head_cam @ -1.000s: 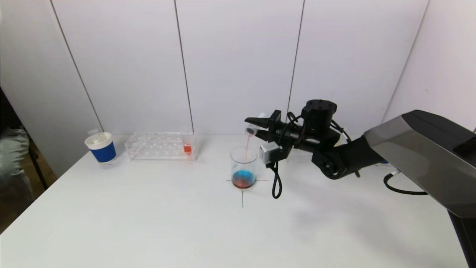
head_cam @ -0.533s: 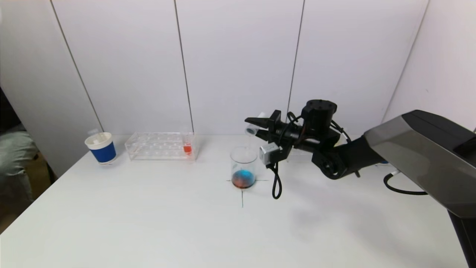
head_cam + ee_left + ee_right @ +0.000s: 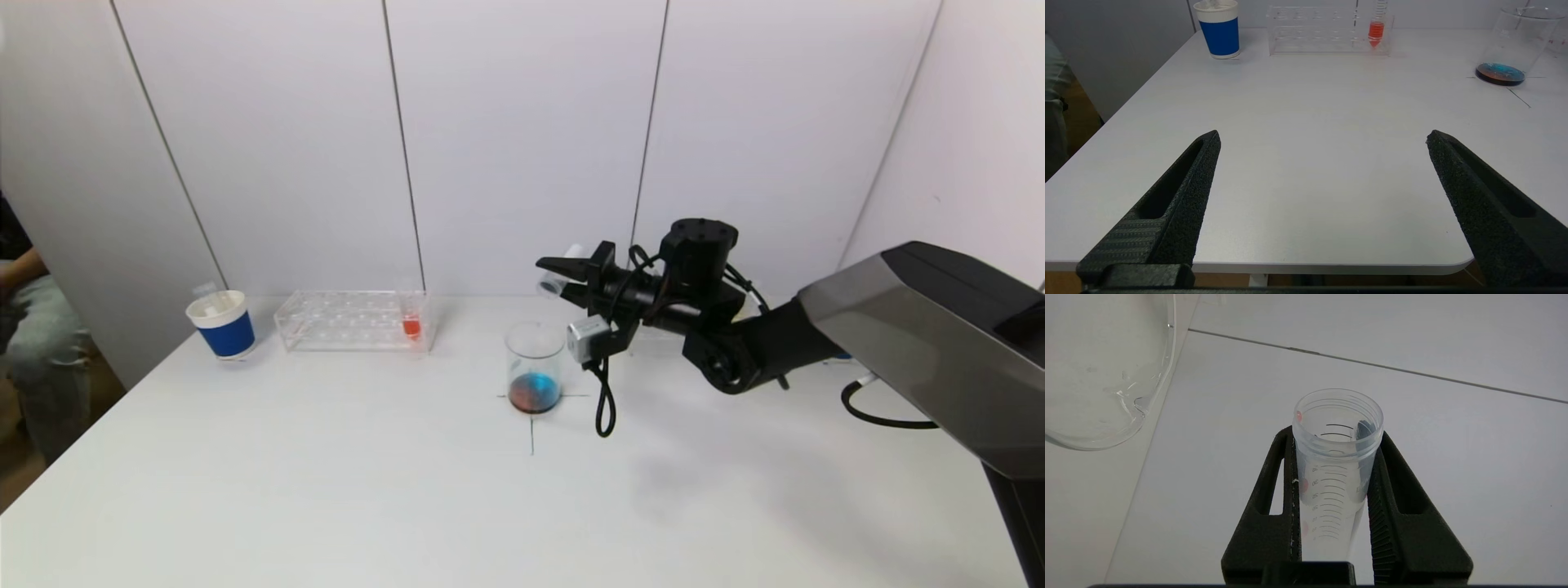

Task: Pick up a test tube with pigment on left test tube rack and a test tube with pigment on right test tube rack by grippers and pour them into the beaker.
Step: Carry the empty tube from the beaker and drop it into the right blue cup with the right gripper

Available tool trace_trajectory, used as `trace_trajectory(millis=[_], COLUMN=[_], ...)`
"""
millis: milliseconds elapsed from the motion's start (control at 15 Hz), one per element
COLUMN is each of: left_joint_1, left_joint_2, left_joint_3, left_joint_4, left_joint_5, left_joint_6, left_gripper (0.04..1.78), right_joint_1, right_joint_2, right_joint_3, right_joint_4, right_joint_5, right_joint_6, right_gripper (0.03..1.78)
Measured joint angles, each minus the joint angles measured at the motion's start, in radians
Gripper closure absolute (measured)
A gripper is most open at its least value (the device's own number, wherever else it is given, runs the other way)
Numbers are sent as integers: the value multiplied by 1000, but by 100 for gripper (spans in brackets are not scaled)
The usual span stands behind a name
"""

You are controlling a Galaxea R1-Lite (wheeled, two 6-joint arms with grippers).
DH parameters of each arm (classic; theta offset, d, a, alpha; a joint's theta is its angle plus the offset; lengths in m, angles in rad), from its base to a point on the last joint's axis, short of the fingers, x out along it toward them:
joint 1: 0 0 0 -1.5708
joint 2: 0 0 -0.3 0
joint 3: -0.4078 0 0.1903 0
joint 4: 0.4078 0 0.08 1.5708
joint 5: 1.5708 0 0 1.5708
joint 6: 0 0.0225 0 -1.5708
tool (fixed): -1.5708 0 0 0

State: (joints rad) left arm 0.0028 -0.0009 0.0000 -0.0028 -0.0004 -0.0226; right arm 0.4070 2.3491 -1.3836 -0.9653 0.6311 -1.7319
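1. Here, from my head, my right gripper hangs at about one o'clock above the beaker, clamped on a test tube tipped steeply, mouth down toward seven o'clock. The beaker stands on the table with blue and red pigment at its bottom. At ten o'clock from the beaker, the clear rack keeps one tube of red pigment; a blue cup stands beside it.
2. From my left wrist, my left gripper is spread wide over the table's near edge, holding nothing; the beaker sits well away at two o'clock.
3. From my right wrist, my fingers pinch the test tube, empty but for red droplets; the beaker's rim lies at ten o'clock.
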Motion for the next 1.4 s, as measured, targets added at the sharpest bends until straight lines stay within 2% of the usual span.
trace_trajectory(millis=[200, 333, 467, 600, 800, 1133, 1400], left_joint_1=[0, 0, 0, 0, 0, 0, 0], left_joint_2=[0, 0, 0, 0, 0, 0, 0], left_joint_3=[0, 0, 0, 0, 0, 0, 0], left_joint_4=[0, 0, 0, 0, 0, 0, 0], left_joint_5=[0, 0, 0, 0, 0, 0, 0], left_joint_6=[0, 0, 0, 0, 0, 0, 0], left_gripper=[6, 6, 6, 6, 6, 6, 6], right_joint_1=[1, 6, 14, 28, 52, 77, 87], right_joint_2=[0, -2, -8, -19, -54, -127, -203], right_joint_3=[0, 3, 6, 11, 14, 31, 27], right_joint_4=[0, 1, -12, -40, -93, -127, -116], right_joint_5=[0, -9, -22, -57, -146, -279, -495], right_joint_6=[0, 22, 99, 224, 421, 683, 883], right_gripper=[129, 129, 129, 129, 129, 129, 129])
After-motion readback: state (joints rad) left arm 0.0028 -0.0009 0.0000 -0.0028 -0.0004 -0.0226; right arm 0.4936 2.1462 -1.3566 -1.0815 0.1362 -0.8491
